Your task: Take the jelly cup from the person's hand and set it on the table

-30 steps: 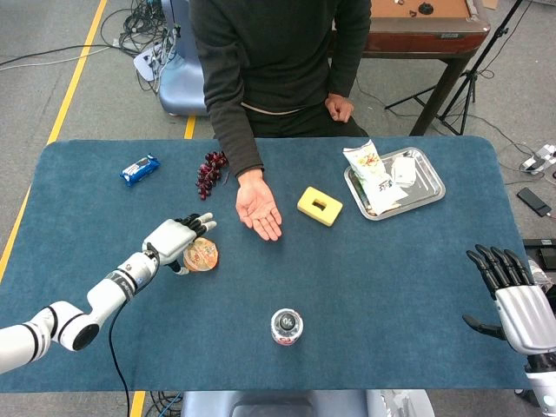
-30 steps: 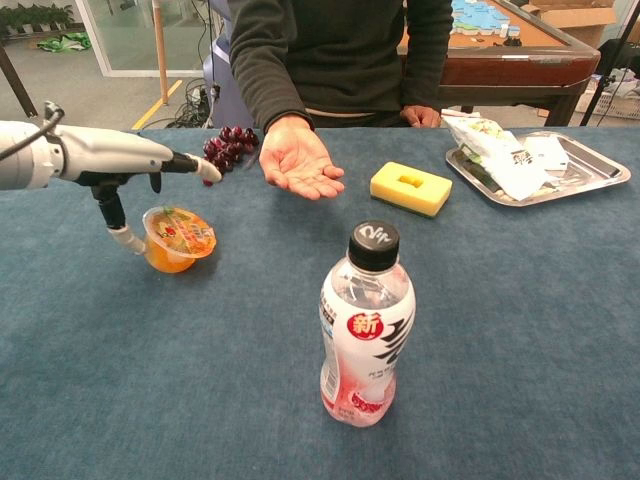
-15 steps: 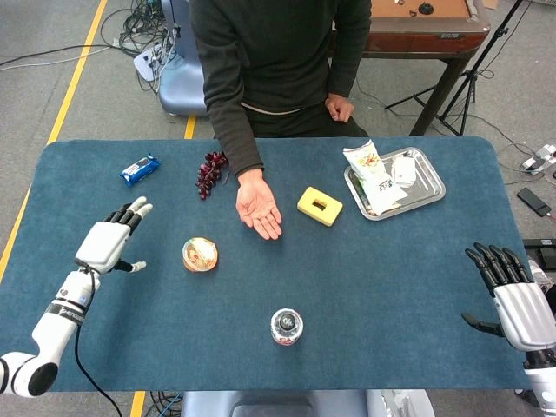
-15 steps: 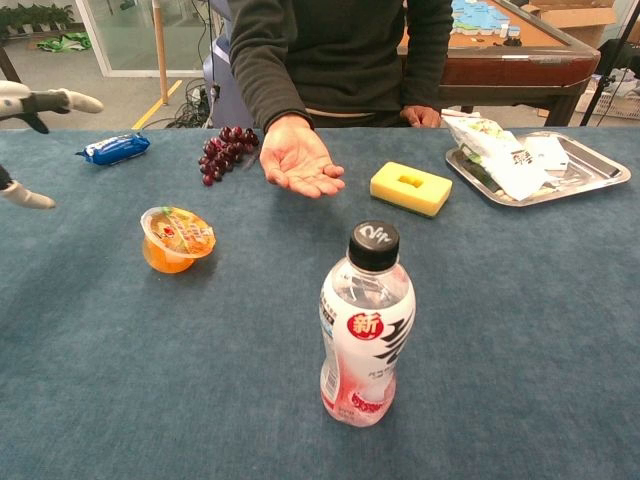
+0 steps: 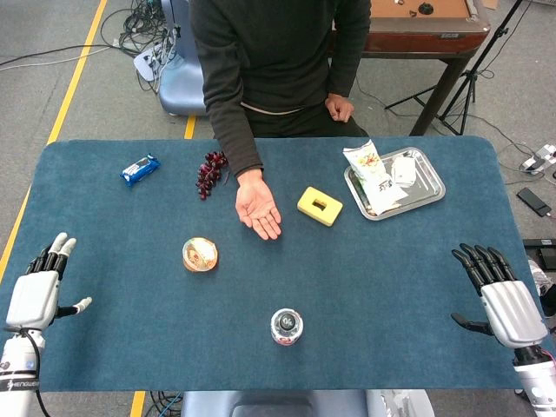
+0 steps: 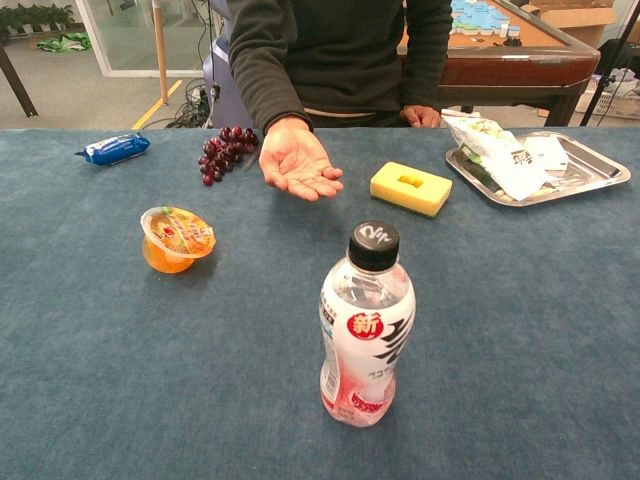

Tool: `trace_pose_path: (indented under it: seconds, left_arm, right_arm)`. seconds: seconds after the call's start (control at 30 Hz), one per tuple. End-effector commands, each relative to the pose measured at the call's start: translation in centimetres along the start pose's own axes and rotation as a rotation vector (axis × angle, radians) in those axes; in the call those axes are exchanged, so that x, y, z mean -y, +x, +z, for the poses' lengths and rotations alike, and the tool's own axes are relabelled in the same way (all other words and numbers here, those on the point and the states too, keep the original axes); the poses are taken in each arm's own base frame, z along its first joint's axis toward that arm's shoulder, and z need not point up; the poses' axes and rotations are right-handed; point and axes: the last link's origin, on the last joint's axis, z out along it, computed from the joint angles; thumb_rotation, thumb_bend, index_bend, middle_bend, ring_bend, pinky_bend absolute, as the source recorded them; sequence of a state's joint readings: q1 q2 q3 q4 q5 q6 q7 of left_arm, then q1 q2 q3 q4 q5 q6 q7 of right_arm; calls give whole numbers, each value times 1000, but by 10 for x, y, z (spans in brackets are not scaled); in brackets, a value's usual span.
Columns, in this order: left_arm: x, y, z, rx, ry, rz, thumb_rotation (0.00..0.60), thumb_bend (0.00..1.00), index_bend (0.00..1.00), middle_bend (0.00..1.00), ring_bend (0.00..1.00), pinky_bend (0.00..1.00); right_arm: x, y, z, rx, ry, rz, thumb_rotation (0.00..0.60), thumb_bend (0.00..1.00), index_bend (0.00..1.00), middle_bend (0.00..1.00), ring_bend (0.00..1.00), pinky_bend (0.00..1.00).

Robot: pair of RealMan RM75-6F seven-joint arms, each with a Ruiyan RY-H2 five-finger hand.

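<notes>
The jelly cup is seen standing on the blue-covered bench, sealed lid up, well apart from both robot hands, so the set-down is judged to be done. It is placed a little in front of the person's hand, which is held palm up and empty above the cloth, as a hand is left once its load has been given over.

The left hand is held at the near left edge of the bench with fingers spread and nothing in it. The right hand is likewise held at the near right edge, fingers apart, nothing grasped. Both are parked clear of the objects, presumably so that nothing is knocked.

A bottle is stood upright at the near middle of the bench, between the hands. Grapes and a blue snack packet are laid at the far left; a yellow sponge and a metal tray holding wrappers are laid to the right of the person's hand.
</notes>
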State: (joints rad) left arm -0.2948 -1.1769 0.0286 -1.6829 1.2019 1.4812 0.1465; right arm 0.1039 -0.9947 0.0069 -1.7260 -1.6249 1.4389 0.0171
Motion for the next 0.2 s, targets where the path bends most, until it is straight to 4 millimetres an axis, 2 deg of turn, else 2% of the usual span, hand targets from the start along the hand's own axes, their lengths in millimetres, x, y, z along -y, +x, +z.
trace_pose_path:
  seconds: [0.03, 0.2]
  left_arm:
    - [1, -1, -17, -33, -1, -7, 600, 119, 0, 0, 0, 101]
    - [-1, -3, -29, -101, -27, -19, 600, 119, 0, 0, 0, 94]
  right_arm:
    - [4, -1, 2, 2, 16, 7, 600, 35, 80, 57, 0, 57]
    - [7, -1, 4, 4, 27, 11, 600, 35, 80, 57, 0, 57]
